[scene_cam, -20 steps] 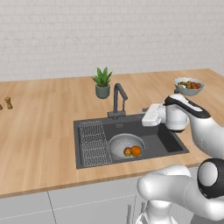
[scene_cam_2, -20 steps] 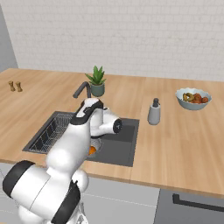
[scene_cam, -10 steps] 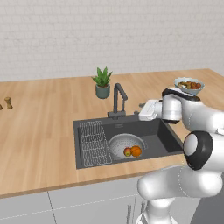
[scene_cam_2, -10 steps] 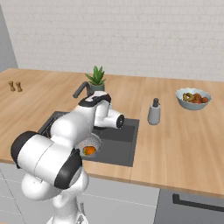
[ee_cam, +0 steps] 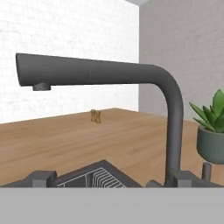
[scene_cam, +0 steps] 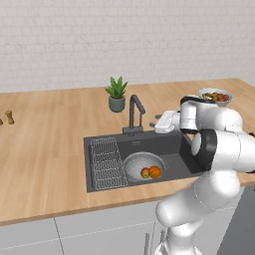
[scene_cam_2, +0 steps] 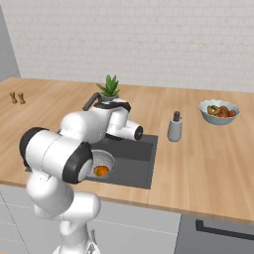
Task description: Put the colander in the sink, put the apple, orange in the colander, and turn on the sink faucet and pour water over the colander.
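Silvery colander point(scene_cam: 143, 166) sits in the sink point(scene_cam: 174, 149) below the sink faucet point(scene_cam: 134, 112), holding apple point(scene_cam: 145, 173) and orange point(scene_cam: 155, 172) for rinsing | end effector point(scene_cam: 163, 122) right of faucet; we cannot tell its spread

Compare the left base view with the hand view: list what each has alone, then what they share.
Left base view alone: the colander sitting in the sink with the apple and orange inside it, and the fruit bowl on the counter. Hand view alone: the spout's outlet from close by, with no water running, and a grey side wall. Both: the sink faucet, potted plant, wire rack and two small shakers.
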